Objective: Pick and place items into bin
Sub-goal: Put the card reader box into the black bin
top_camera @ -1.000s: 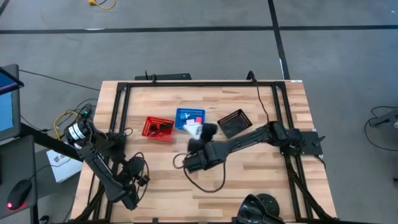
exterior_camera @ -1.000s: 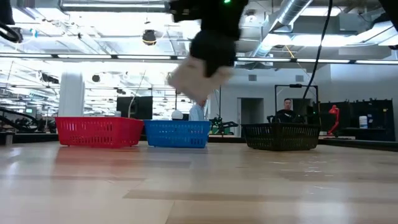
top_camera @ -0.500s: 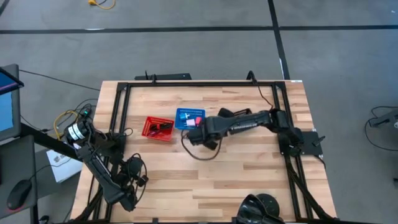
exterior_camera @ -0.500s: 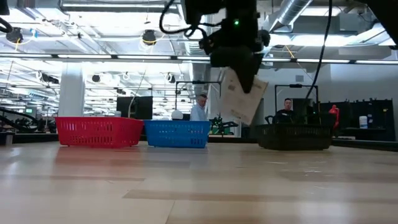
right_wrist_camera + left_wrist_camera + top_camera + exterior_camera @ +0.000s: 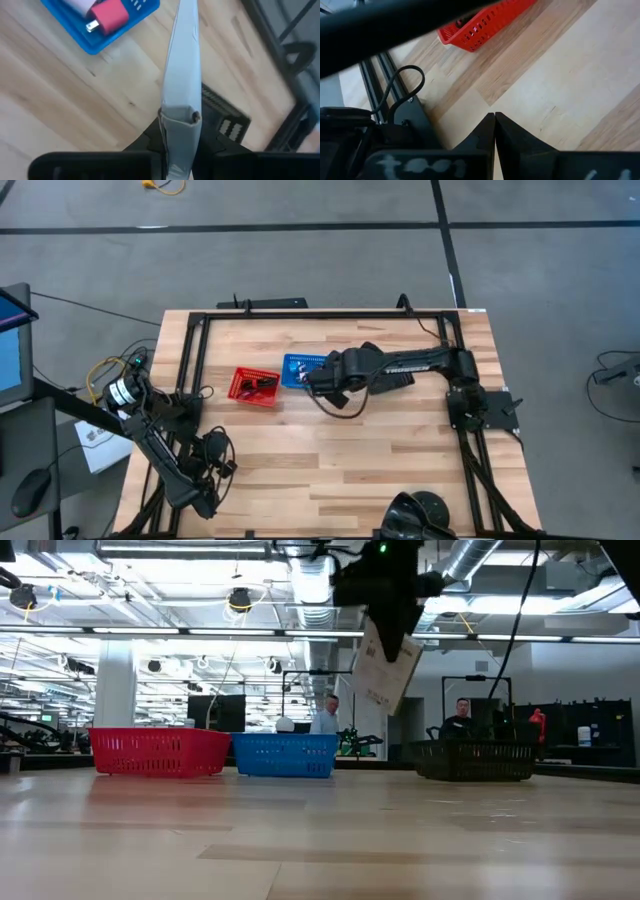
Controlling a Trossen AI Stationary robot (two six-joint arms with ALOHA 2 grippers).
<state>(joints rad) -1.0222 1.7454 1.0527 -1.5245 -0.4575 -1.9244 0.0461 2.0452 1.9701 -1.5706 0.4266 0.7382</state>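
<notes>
My right gripper (image 5: 388, 612) (image 5: 181, 125) is shut on a white card packet (image 5: 385, 668), seen edge-on in the right wrist view (image 5: 183, 65). It hovers high over the gap between the blue basket (image 5: 303, 366) and the black basket (image 5: 475, 760). The blue basket (image 5: 95, 30) holds a pink-red piece (image 5: 110, 16) and something white. The red basket (image 5: 255, 386) holds dark items. My left gripper (image 5: 495, 131) is shut and empty, low over the table's near left part. My right gripper pinches the card packet's upper end (image 5: 180, 112) between its two fingers, coming from above and pointing down. The packet is lifted clear and hangs below the fingers, tilted, with its lower corner (image 5: 374, 705) well above the baskets.
Three baskets stand in a row toward the table's far side: red (image 5: 160, 752), blue (image 5: 285, 755), black. A black frame rail (image 5: 320, 315) runs round the table. Bare wood lies in front of the baskets. People show in the room behind.
My right gripper has carried the packet from the table's middle toward the far edge, up to the baskets, and higher. It has turned, so the packet now hangs narrow and tilted between the blue and black baskets. It has stayed shut on the packet.
</notes>
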